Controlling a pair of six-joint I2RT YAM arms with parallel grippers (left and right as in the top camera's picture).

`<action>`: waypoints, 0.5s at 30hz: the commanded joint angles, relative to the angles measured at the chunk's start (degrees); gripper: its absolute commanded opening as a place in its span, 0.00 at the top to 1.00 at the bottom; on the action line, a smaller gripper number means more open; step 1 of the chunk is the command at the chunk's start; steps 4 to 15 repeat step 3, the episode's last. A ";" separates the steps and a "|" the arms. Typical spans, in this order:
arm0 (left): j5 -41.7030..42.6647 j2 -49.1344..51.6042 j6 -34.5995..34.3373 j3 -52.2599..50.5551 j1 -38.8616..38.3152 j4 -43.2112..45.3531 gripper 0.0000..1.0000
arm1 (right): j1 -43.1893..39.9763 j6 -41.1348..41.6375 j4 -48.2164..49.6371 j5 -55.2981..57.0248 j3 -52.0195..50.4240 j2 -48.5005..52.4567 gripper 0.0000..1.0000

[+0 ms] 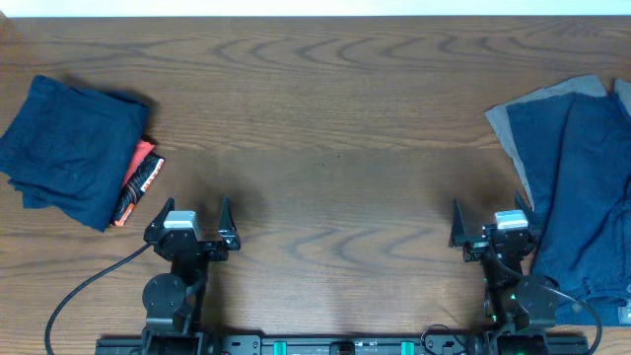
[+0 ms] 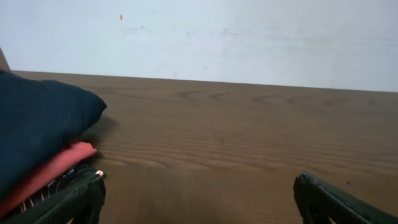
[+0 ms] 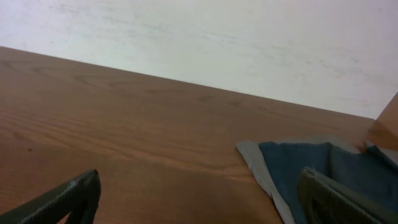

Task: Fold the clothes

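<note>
Right gripper sits beside edge-cropped navy clothes.

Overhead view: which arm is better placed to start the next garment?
Right. The right fingers, open, sit beside the loose navy pile; the left fingers are across the table, by the folded stack.

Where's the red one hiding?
Overhead, the red garment peeks from under the folded navy pile on the left side, just beyond the left gripper.

Bare brown wooden table spans the frame's middle; folded navy stack blocks far left, loose navy grey-edged garments far right.
</note>
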 commanded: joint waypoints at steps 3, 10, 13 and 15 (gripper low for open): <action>-0.70 -0.39 0.15 -0.76 0.28 -2.54 0.02 | 0.52 0.63 -0.24 0.59 -0.09 -0.35 0.01; -0.70 -0.39 0.15 -0.76 0.28 -2.54 0.02 | 0.52 0.63 -0.24 0.59 -0.09 -0.35 0.01; -0.70 -0.39 0.15 -0.76 0.28 -2.54 0.02 | 0.52 0.63 -0.24 0.59 -0.09 -0.35 0.01; -0.70 -0.39 0.15 -0.76 0.28 -2.54 0.02 | 0.52 0.63 -0.24 0.59 -0.09 -0.35 0.01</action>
